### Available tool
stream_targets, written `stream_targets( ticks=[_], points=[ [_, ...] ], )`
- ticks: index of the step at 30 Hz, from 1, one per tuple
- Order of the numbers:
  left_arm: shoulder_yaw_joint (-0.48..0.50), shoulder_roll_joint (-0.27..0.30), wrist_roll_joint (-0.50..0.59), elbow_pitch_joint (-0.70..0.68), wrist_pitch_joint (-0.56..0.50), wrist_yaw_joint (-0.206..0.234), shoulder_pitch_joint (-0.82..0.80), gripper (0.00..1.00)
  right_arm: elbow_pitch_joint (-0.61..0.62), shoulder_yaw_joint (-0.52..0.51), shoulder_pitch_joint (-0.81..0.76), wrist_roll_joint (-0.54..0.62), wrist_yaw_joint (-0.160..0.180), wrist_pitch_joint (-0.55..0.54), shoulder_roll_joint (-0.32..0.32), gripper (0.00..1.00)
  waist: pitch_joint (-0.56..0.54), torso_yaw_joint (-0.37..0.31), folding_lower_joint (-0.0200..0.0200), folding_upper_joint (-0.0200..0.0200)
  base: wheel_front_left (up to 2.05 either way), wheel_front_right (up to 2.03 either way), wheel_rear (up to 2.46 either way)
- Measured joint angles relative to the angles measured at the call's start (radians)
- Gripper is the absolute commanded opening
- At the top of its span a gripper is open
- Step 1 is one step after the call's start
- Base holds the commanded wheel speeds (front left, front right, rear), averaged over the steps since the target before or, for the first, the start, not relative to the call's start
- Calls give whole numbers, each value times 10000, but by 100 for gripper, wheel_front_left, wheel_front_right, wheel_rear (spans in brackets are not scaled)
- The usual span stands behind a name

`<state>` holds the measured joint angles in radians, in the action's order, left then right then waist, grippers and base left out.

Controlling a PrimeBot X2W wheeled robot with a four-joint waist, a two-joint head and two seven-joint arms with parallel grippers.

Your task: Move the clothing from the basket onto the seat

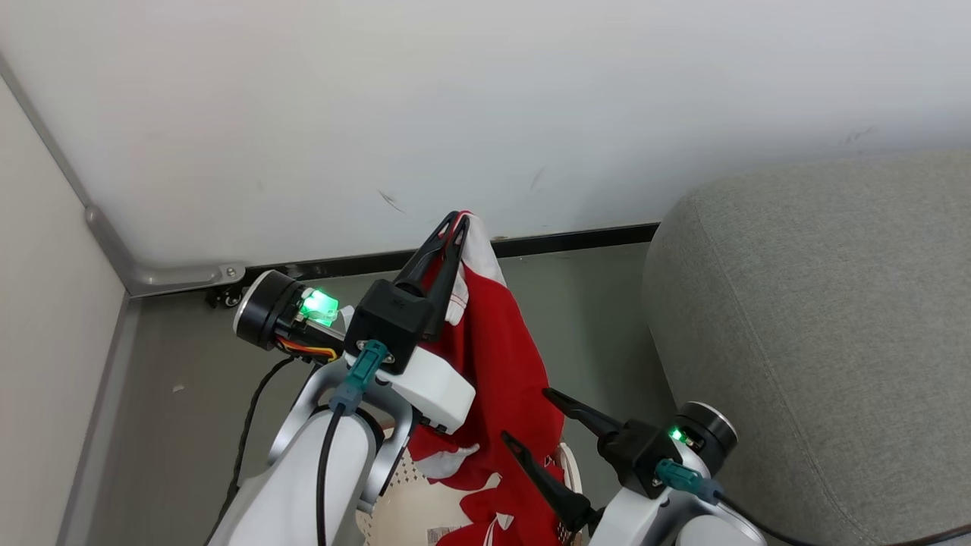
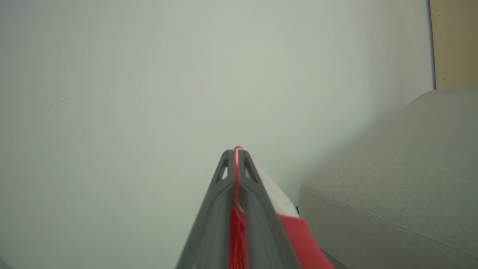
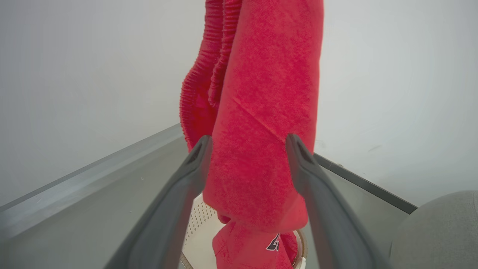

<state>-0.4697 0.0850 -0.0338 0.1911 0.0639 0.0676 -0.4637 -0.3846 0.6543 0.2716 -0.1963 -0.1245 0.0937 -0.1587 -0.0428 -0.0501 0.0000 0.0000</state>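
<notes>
My left gripper (image 1: 454, 224) is raised high and shut on the top edge of a red and white piece of clothing (image 1: 497, 356). Red and white cloth shows pinched between its fingertips (image 2: 236, 151). The cloth hangs straight down to the cream perforated basket (image 1: 402, 497), where more red fabric (image 3: 254, 246) lies. My right gripper (image 1: 527, 415) is open, low beside the hanging cloth. In the right wrist view the red cloth (image 3: 261, 112) hangs across the gap of that gripper (image 3: 248, 139); contact cannot be told. The grey seat (image 1: 819, 341) lies to the right.
A white wall (image 1: 485, 98) with a dark baseboard (image 1: 576, 239) stands close behind the basket. A metal strip (image 1: 114, 243) runs along the corner on the left. Grey floor (image 1: 190, 409) lies between the wall, the basket and the seat.
</notes>
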Motion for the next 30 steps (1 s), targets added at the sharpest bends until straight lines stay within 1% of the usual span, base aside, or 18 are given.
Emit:
stream_targets(
  ticks=[4,7,10,13,18,20,25,30],
  points=[
    [-46,-52,88,-50,-295,146,-143,0,-213,-370,-2,355,0,6,249,100,-16,-28,0,0,0,0,0],
    [-150,-98,111,-105,-393,161,-149,0,-447,-667,1,765,0,29,368,100,-25,-58,0,0,0,0,0],
    [-299,-180,113,-171,-564,161,-151,0,-648,-861,2,913,0,38,435,100,-31,-77,0,0,0,0,0],
    [-408,-224,113,-232,-654,161,-163,0,-769,-872,0,892,0,123,585,100,-32,-69,0,0,0,0,0],
    [-562,-249,111,-324,-794,161,-250,0,-943,-502,-1,719,-2,267,786,100,-24,3,0,0,0,0,0],
    [-625,-257,109,-347,-819,163,-253,0,-1064,-598,14,869,-2,347,788,100,-16,36,0,0,0,0,0],
    [-790,-278,98,-522,-903,176,-253,0,-1381,-1292,447,1442,0,556,750,100,9,107,0,0,0,0,0],
    [-1005,-295,77,-698,-905,167,-253,0,-1651,-1455,853,1758,0,746,732,100,35,184,0,0,0,0,0]
  ],
)
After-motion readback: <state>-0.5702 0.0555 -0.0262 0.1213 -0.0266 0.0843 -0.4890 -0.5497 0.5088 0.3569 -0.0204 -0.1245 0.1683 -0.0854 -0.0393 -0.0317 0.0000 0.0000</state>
